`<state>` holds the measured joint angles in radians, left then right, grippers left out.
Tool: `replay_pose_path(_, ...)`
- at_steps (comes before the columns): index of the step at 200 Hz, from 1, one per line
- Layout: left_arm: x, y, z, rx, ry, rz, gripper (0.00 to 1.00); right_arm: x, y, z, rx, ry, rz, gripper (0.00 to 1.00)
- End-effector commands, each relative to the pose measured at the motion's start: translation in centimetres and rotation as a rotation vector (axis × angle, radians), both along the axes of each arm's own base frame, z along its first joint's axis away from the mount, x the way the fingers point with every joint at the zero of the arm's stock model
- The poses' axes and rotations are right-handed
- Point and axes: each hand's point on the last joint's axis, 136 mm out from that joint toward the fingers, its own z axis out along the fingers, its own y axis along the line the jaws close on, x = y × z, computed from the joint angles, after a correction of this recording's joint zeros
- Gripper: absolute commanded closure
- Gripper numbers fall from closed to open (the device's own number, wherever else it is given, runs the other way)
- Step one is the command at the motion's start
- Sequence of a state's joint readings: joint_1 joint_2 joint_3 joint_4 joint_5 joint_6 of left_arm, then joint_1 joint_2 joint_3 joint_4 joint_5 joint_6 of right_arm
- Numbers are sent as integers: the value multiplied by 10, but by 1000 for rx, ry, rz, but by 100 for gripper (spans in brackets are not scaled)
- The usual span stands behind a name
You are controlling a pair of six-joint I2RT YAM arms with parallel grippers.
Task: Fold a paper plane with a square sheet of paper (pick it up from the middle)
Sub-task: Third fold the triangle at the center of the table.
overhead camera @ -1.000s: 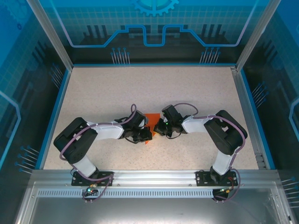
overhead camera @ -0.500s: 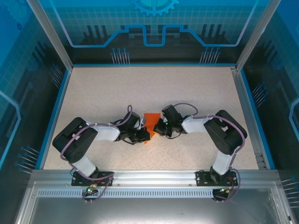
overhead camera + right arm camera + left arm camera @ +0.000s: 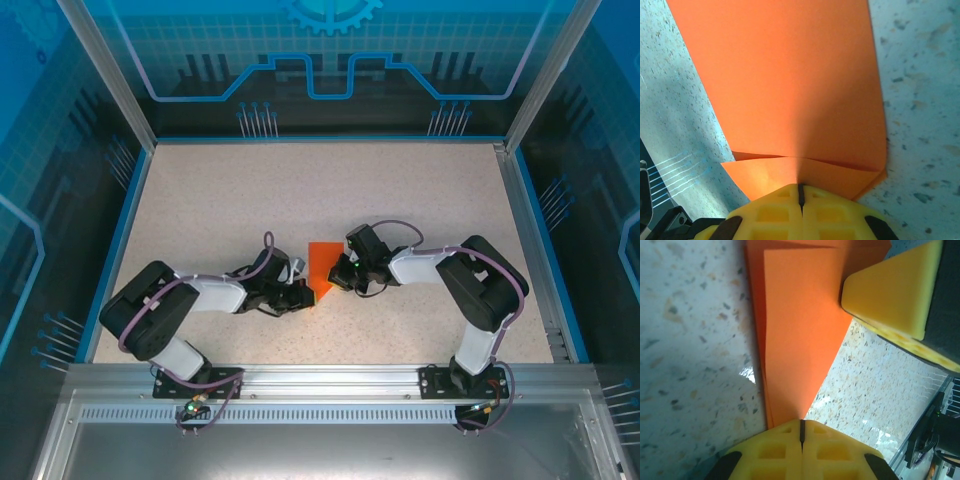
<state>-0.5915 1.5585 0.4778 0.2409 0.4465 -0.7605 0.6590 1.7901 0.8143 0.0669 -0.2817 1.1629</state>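
Left gripper [image 3: 801,427]: jaws closed, yellow pads meeting at a thin seam. They pinch the narrow pointed corner of the square sheet of paper [image 3: 800,330].

The sheet is already folded into layers. It lies low on the speckled tabletop [image 3: 400,190], near the middle, held between your two grippers.

The step in hand looks like tightening a long crease with both ends held. Keep the left pinch down close to the tabletop. Draw it gently away from the other pinch so the fold line runs taut and straight. Don't twist the wrist, because thin paper probably buckles or tears right at a pinch. Check that the layered edges along the left side sit flush before you press anything flat.

Right gripper [image 3: 800,190]: jaws closed as well. They clamp the wide end of the sheet, where a small flap overlaps the main face. Use it as the anchor and move one arm at a time.

Writing: none readable on the paper, pads or arms. The back panel [image 3: 330,15] carries a gear graphic but no legible letters.
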Motion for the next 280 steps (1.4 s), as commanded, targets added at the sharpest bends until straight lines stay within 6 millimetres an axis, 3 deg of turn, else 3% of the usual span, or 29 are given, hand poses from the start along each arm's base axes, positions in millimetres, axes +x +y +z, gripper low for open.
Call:
replay_pose_path(1,-50,27,-30,102,200,-27,99,-40,-70,-70,-321,196,-63,97)
replay_pose_path(36,-40,19,-7,61,131,-43,100,-41,-71,-70,-323,196,-61,97)
replay_pose_path(72,-9,5,34,-6,-10,-3,99,-40,-70,-70,-320,193,-61,97)
replay_pose_path(99,11,0,49,-25,-70,54,99,-39,-68,-69,-312,191,-58,97)
replay_pose_path(162,18,-12,30,0,-25,42,100,-29,-52,-55,-238,123,-6,96)
replay_pose_path(198,12,-8,13,50,27,32,100,-15,-35,-32,-153,24,41,95)
replay_pose_path(230,7,2,-3,123,70,49,100,-3,-16,1,-55,-108,115,94)
replay_pose_path(250,5,7,-8,152,81,56,100,-6,-4,18,-20,-191,184,93)
replay_pose_path(280,3,9,-11,177,86,51,100,-23,14,27,-2,-246,280,92)
